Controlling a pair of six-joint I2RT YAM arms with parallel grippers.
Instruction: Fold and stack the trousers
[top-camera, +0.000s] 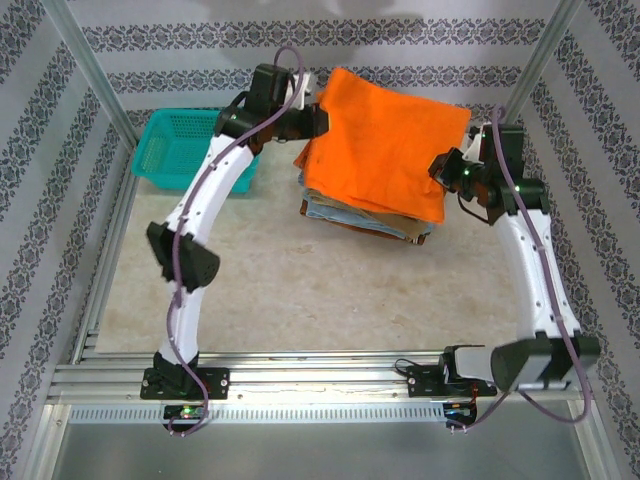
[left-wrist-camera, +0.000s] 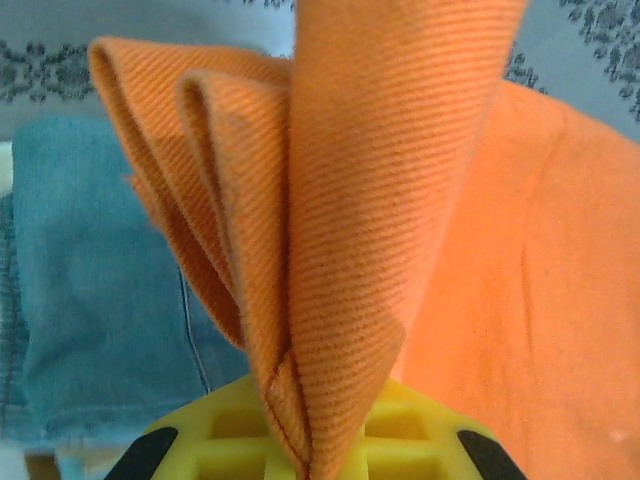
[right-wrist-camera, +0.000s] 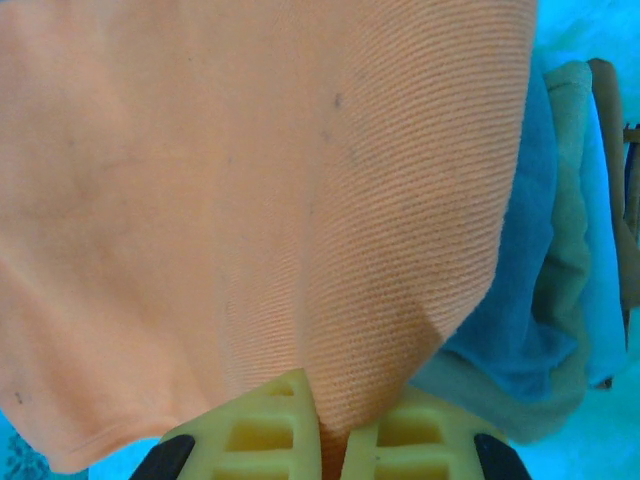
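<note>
Two claws, both closed down narrow on cloth. The left claw (left-wrist-camera: 300, 435) pinches a bunched, several-layer fold of the bright orange, plain, soft cloth trousers (top-camera: 385, 140) at their left far corner. The right claw (right-wrist-camera: 325, 425) nips the right-hand edge of the same pair.

The trousers are folded into a rough rectangle. They are held up in the air above a pile at the far middle of the pale, mottled surface (top-camera: 300, 290).

Handling, my call: light, limp, no stiffness. The twill weave looks grippy between the yellow pads, so slip risk is low. The cloth sags wherever it's unsupported. Folds fan apart in the left wrist view, so layers could peel off if I hold only the outer one. I can't tell whether the left pinch has every layer. The best hold is on folded edges or corners, through the full thickness, with the two grips well apart so the panel hangs flat.

Around it: a folded light blue denim pair (left-wrist-camera: 90, 280) sits directly under the orange. A folded tan cloth pair (top-camera: 410, 232) shows at the pile's near right corner. Neither is touching it, so moving the orange sideways shouldn't pull them askew.

A teal plastic mesh basket (top-camera: 175, 150) sits just beside the left arm's forearm. A slanted aluminium frame post (top-camera: 95, 90) stands behind it, which leaves the left arm little room to swing on that side.
</note>
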